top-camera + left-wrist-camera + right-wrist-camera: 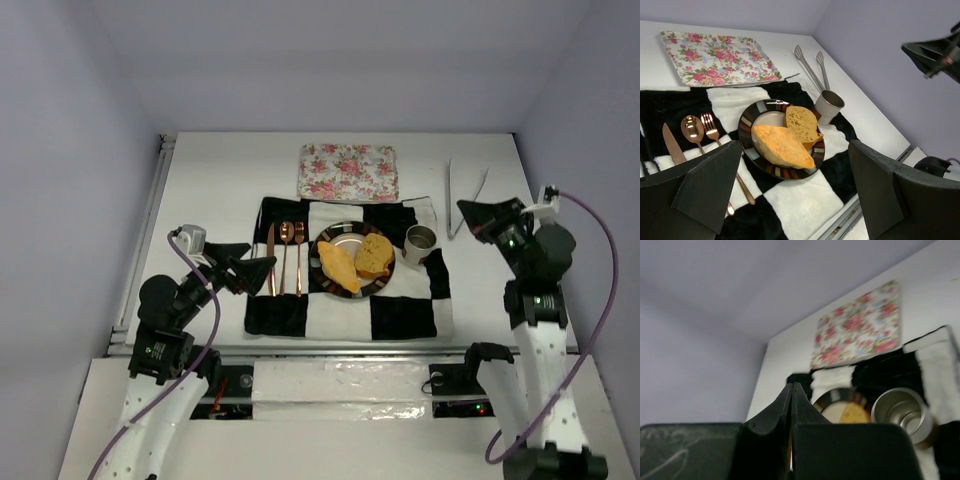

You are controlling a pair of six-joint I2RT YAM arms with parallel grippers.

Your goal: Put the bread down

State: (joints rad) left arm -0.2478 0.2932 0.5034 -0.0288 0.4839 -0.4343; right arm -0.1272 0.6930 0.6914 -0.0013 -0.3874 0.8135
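The bread wedge [338, 267], long axis eleven-to-five, lies on the plate [350, 236], apparently touching the browner chunk [375, 254]. The left end effector [262, 258], fingers apart, sits nearer at nine o'clock. The right end effector [462, 207], fingers together, sits at two.

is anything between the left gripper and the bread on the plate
Only the knife, spoon and fork, lying flat on the cloth between the open left gripper and the plate holding the bread.

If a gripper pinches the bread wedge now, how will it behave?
The wedge looks spongy, so probably light and easily dented. It seems to touch the chunk, which may shift. It lies flat on the plate, so rolling is unlikely.
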